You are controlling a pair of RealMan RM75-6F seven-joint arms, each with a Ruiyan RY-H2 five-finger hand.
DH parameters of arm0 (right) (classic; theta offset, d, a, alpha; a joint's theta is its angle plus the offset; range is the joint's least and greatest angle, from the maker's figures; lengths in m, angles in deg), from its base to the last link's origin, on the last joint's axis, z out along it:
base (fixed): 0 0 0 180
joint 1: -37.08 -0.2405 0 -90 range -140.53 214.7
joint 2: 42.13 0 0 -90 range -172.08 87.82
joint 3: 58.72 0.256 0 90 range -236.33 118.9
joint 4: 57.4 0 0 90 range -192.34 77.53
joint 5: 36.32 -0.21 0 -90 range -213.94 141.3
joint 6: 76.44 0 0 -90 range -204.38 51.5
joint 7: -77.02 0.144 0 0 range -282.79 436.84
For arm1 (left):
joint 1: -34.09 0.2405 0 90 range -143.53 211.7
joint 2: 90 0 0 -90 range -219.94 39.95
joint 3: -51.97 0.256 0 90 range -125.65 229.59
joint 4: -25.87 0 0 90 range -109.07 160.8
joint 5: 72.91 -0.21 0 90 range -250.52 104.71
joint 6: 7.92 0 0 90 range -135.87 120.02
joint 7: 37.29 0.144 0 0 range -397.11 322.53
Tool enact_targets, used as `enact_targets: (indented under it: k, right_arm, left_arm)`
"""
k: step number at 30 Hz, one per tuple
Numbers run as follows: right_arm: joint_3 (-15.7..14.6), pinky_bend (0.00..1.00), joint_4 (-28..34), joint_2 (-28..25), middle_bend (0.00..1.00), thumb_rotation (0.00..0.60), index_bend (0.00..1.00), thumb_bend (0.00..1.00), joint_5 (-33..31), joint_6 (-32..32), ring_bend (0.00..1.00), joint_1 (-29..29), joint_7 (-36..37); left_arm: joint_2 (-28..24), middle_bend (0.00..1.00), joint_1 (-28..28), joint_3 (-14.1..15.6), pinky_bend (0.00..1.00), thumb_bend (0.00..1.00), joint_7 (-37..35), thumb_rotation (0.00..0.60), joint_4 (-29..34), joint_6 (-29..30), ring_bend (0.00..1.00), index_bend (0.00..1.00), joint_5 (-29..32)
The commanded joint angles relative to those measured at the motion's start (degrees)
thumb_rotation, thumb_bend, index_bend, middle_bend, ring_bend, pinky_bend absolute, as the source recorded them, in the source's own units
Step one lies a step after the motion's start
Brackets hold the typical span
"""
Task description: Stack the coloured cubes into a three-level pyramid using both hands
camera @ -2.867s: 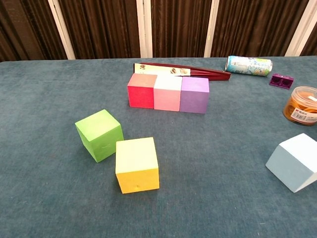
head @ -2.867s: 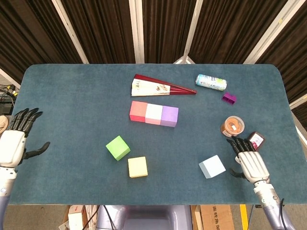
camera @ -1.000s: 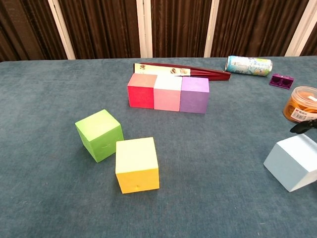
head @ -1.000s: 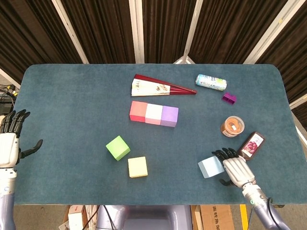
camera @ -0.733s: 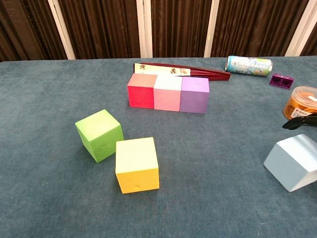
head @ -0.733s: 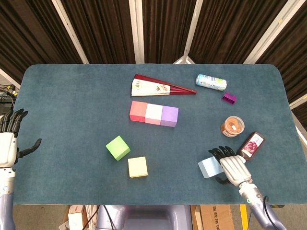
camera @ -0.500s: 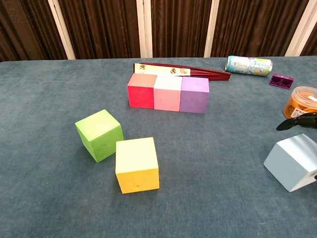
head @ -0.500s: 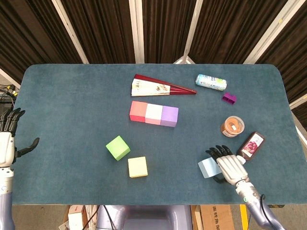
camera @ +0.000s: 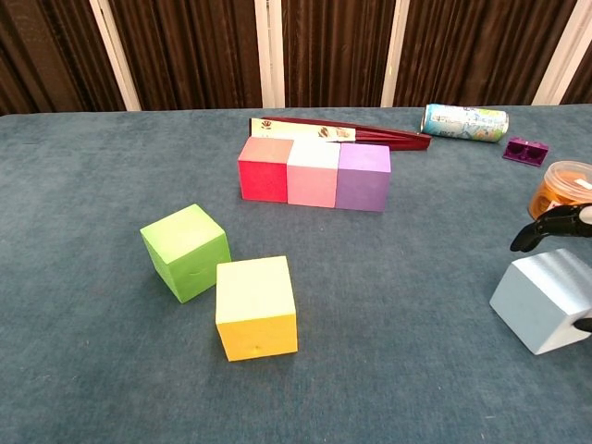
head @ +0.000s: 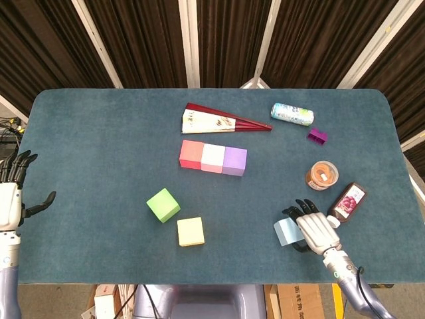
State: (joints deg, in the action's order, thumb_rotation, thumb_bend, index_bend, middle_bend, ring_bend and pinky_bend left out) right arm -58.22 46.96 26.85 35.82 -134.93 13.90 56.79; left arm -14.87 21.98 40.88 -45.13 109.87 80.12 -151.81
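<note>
Foam-like, by its matte faces and soft edges, is our judgement of the pale blue cube [head: 288,232]: light, slightly yielding and not slippery. We would take it on two opposite side faces, near mid-height, so it stays level when lifted.

The pale blue cube sits near the front right of the table [head: 99,133], well apart from the row of red cube [head: 191,154], pink cube [head: 213,158] and purple cube [head: 234,161] that forms the base level. The green cube [head: 163,205] and yellow cube [head: 190,231] lie just beside each other at front centre, unstacked.

Our right hand [head: 316,230] is beside the right side of the pale blue cube, tilted, fingers [camera: 535,228] reaching round its far side in the chest view. We cannot tell whether it holds the cube firmly; the thumb side is mostly out of frame.

Our left hand [head: 11,199] hangs at the table's left edge, empty, fingers spread, well apart from every cube.

We judge the second level not yet begun.
</note>
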Motion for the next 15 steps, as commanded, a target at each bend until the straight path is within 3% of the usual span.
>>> enact_targets:
  k: [1,15]
  right_arm:
    - [0.04,0.00,0.07,-0.03,0.26,0.600,0.22,0.27,-0.05,-0.15,0.04,-0.05,-0.01]
    - [-0.14,0.00,-0.17,0.30,0.30,0.600,0.34,0.27,-0.04,-1.10,0.09,-0.19,-0.69]
  left_arm:
    - [0.17,0.09,0.04,-0.17,0.00,0.30,0.33,0.600,0.17,-0.07,0.00,0.16,0.31]
    - [0.42,0.09,0.12,-0.71,0.00,0.31,0.64,0.600,1.22,-0.92,0.00,0.19,1.23]
